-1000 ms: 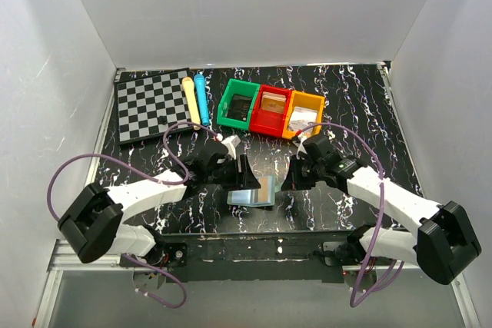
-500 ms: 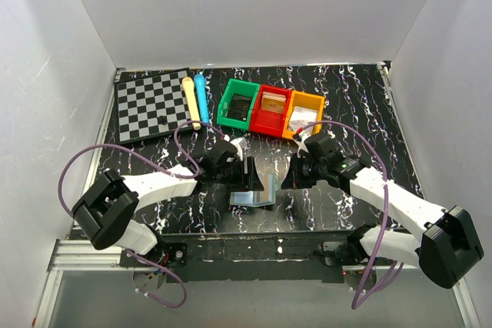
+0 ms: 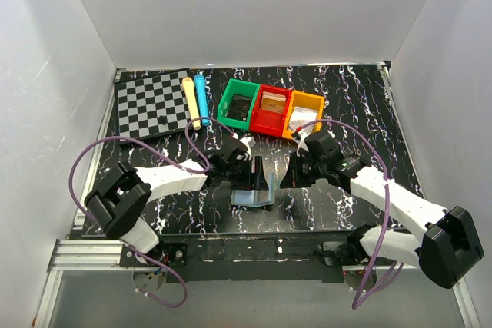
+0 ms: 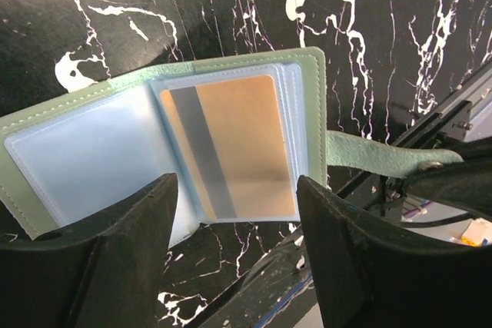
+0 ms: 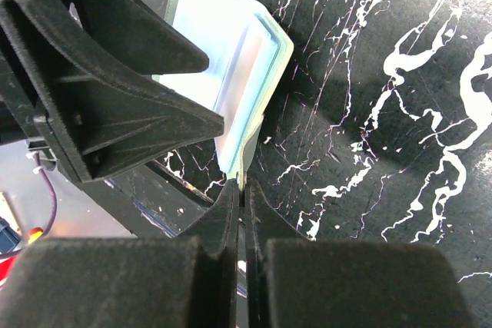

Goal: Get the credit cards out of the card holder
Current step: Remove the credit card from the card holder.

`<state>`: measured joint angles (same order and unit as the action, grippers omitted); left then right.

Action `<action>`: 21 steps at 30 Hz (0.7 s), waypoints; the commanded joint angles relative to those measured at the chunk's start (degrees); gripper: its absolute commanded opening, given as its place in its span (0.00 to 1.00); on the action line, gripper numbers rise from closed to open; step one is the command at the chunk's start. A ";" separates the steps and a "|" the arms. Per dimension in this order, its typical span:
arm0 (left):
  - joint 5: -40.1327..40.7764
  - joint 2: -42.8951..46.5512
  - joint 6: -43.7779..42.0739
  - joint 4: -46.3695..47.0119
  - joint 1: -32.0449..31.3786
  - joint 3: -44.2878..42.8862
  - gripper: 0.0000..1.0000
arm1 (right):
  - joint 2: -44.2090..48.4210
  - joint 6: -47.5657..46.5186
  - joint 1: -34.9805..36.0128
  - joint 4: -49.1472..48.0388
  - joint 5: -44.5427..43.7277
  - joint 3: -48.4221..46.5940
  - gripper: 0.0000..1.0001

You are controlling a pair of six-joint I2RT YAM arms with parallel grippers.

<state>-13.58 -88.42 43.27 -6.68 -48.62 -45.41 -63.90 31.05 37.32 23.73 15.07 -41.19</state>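
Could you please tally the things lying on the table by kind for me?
3 bins: green bin, red bin, orange bin
2 sticks: cream stick, blue stick
1 checkerboard
1 card holder
1 tan card, in the holder
Total: 8, bin contents aside

The card holder (image 3: 252, 193) is flanked closely by the left gripper (image 3: 257, 173) on its left and the right gripper (image 3: 285, 181) on its right, a row of bins (image 3: 270, 110) stands beyond on the far side, and bare table (image 3: 361, 113) lies open at the far right.
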 commanded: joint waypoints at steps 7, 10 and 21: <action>2.42 -1.84 -1.69 -2.11 -0.95 -3.55 0.63 | 0.09 -1.25 0.30 -0.08 1.72 -3.11 0.01; 2.95 -2.28 -1.87 -2.73 -1.12 -3.98 0.63 | 0.00 -1.34 0.30 0.09 1.89 -3.20 0.01; 6.29 -1.49 -1.78 -5.27 -1.21 -3.99 0.56 | 0.09 -1.78 0.30 0.62 1.63 -3.28 0.01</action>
<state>-10.15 -91.24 42.15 -10.31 -49.65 -47.99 -63.90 30.02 37.32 23.99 15.81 -41.58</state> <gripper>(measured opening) 0.576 0.039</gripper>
